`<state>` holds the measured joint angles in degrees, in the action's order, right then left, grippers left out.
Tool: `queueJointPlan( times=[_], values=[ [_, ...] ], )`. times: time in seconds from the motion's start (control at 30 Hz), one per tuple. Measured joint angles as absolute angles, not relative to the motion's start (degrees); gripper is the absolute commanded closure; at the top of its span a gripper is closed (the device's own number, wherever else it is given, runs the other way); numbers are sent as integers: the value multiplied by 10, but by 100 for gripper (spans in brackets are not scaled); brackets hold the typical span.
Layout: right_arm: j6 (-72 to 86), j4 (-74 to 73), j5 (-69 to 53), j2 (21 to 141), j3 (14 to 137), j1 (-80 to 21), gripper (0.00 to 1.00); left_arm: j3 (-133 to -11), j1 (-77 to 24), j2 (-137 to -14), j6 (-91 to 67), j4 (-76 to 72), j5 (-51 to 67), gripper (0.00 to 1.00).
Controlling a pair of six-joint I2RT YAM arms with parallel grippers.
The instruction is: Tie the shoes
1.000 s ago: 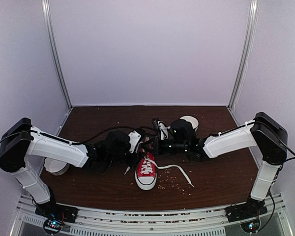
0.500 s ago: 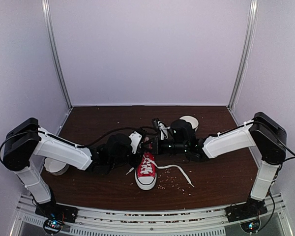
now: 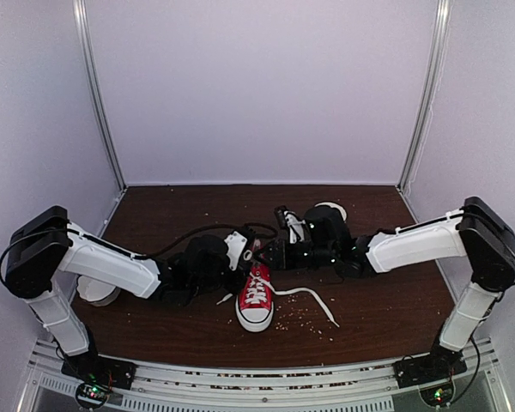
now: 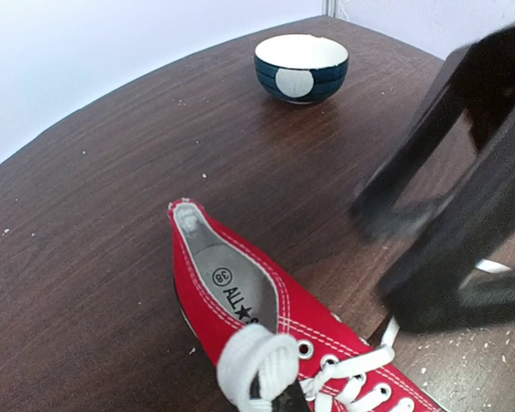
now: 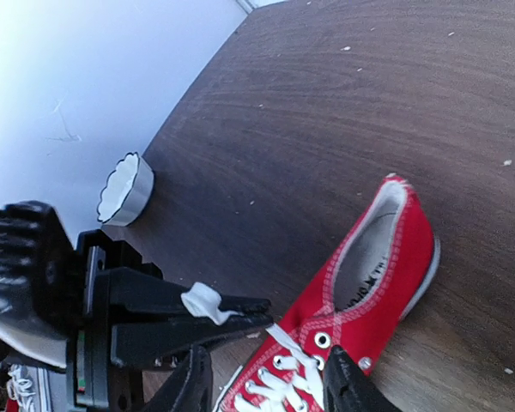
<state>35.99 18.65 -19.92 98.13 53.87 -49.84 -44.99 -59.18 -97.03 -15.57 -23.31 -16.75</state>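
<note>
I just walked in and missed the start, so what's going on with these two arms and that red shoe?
Two robot arms are working on tying a red sneaker in the middle of the table. The left arm's fingers are shut on a bunched loop of white lace near the top eyelets. The right arm's fingers stand open just above the laces, holding nothing. The other lace end lies loose on the table toward the right arm's side. No finished bow shows yet.
</note>
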Motion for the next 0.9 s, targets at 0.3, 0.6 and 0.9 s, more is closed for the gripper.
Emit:
queueJointPlan(
  times=[0.3, 0.6, 0.9],
  values=[
    [281, -155, -52, 813, 536, -490, 48, -446, -588, -970, -156, -243, -156, 100],
    [256, -357, -43, 874, 511, -500, 46, -446, -585, -971, -156, -244, -152, 100],
    [236, -370, -68, 945, 525, -509, 100, -446, -584, -972, -156, -244, -148, 100]
  ],
)
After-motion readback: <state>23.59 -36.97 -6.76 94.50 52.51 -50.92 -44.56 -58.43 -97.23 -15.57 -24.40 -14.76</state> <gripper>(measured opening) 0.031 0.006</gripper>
